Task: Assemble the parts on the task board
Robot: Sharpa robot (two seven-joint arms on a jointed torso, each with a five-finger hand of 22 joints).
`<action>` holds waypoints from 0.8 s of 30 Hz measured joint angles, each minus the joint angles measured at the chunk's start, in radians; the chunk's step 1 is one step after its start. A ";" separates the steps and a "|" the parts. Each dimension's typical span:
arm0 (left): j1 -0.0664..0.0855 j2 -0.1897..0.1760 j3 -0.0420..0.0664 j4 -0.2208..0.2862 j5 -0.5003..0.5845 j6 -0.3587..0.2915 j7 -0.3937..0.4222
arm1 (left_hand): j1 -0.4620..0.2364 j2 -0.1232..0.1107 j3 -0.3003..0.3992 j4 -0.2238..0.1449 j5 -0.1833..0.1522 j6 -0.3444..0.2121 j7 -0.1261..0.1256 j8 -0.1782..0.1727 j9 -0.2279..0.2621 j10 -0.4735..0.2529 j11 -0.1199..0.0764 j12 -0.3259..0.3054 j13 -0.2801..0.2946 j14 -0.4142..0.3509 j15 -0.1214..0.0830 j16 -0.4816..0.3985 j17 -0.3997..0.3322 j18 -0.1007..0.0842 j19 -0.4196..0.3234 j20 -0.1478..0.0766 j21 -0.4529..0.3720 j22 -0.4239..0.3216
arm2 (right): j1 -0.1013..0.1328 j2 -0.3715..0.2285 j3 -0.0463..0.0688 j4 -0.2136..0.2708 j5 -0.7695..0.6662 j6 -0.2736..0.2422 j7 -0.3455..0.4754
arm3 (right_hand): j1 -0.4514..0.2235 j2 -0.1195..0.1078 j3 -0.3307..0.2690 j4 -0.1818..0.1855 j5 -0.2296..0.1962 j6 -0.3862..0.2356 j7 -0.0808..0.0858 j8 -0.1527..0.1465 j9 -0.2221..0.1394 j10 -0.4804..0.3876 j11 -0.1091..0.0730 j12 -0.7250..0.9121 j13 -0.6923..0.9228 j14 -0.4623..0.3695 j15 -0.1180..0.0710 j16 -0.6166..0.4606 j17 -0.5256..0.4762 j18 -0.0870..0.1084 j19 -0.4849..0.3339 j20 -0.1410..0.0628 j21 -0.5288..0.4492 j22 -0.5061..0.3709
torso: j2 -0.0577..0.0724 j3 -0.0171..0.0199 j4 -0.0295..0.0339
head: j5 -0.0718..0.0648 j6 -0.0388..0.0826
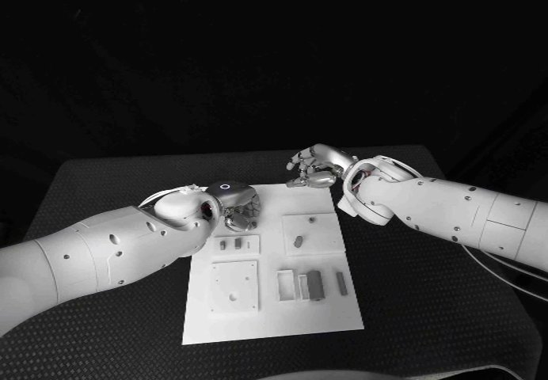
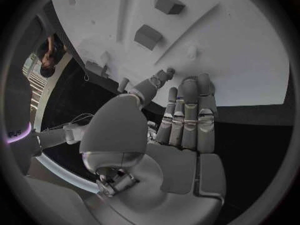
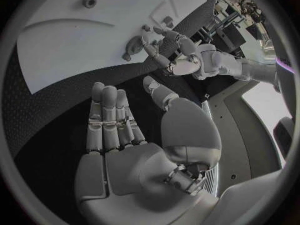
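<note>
On the black table (image 1: 114,182) the task board (image 1: 274,324) lies centred, long edges running away from us; bare table cloth shows all round it, widest on both sides. Landmark = the board.

Edges/room: our left hand (image 1: 234,207) hangs over the board's far left corner, our right hand (image 1: 314,168) sits just past the board's far edge, over the table. Near half of the board has nothing above it.

Pose: left hand (image 2: 181,130) has fingers (image 2: 187,110) extended side by side toward the board, thumb off to one side, nothing in it. Right hand (image 3: 119,135) is the same in its own wrist view: fingers (image 3: 109,112) straight and together, palm bare, thumb apart, over dark table beside the board's edge. In the head view its fingers look curled; we hold nothing there either.

Parts: grey parts (image 1: 314,283) stand in the recesses on the board's near right area, two pieces on the raised square plate mid-right, two small ones (image 1: 232,245) on the plate mid-left. Left wrist view shows two dark blocks (image 2: 147,36) standing on the board ahead of the fingers.

Surface: matte, textured black cloth; board plain white. Room behind the table is dark.
</note>
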 measured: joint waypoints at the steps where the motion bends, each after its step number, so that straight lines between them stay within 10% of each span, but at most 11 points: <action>1: 0.000 0.000 0.000 0.000 0.000 0.000 0.001 | 0.000 0.000 0.000 0.000 0.000 0.000 0.000 0.000 0.000 0.000 0.000 0.000 0.000 0.000 0.000 0.000 0.000 0.000 0.000 0.000 0.000 0.001 | 0.000 0.000 0.000 0.000 0.005 -0.001 0.001 | 0.000 0.000 0.000 0.000 0.000 0.000 0.000 0.000 0.002 -0.004 0.003 -0.036 -0.035 -0.012 0.006 -0.048 -0.020 0.000 -0.024 0.011 -0.029 -0.015 | 0.000 0.0001 0.0000 | 0.000 0.000; 4: -0.001 0.001 0.000 -0.002 -0.002 0.000 0.002 | 0.001 0.006 0.003 -0.003 0.000 0.000 0.000 0.005 -0.001 0.005 -0.002 0.000 -0.003 0.004 -0.004 0.001 0.000 0.000 0.004 -0.003 0.000 0.003 | 0.000 0.001 0.000 -0.001 0.020 -0.002 0.005 | 0.000 0.000 -0.006 -0.006 0.000 -0.003 0.003 0.005 0.010 0.005 0.014 -0.131 -0.141 -0.047 0.033 -0.179 -0.060 -0.037 -0.087 0.040 -0.100 -0.051 | -0.001 0.0001 0.0006 | -0.002 -0.001; 14: -0.007 0.004 -0.002 -0.002 -0.004 0.003 0.007 | 0.007 0.018 0.006 -0.006 0.000 0.018 0.000 0.013 -0.005 0.033 -0.006 0.005 -0.004 0.013 -0.009 0.007 0.000 0.001 0.009 -0.006 0.000 0.014 | 0.000 0.006 0.000 -0.011 0.058 -0.003 0.019 | 0.011 0.011 -0.027 -0.015 0.000 -0.022 0.001 0.030 0.015 0.023 0.036 -0.304 -0.384 -0.099 0.116 -0.479 -0.091 -0.070 -0.261 0.100 -0.261 -0.102 | -0.001 0.0003 0.0006 | -0.004 -0.005; 24: -0.010 0.004 -0.002 -0.001 -0.007 0.006 0.008 | 0.009 0.020 0.006 -0.006 0.000 0.025 0.000 0.017 -0.009 0.053 -0.008 0.009 -0.004 0.024 -0.011 0.018 0.003 0.006 0.018 -0.014 0.004 0.024 | 0.000 0.012 0.000 -0.016 0.083 -0.005 0.029 | 0.016 0.016 -0.033 -0.016 0.000 -0.022 0.001 0.035 0.009 0.027 0.040 -0.325 -0.442 -0.091 0.125 -0.539 -0.099 -0.070 -0.294 0.113 -0.302 -0.108 | -0.001 -0.0003 0.0017 | -0.007 -0.009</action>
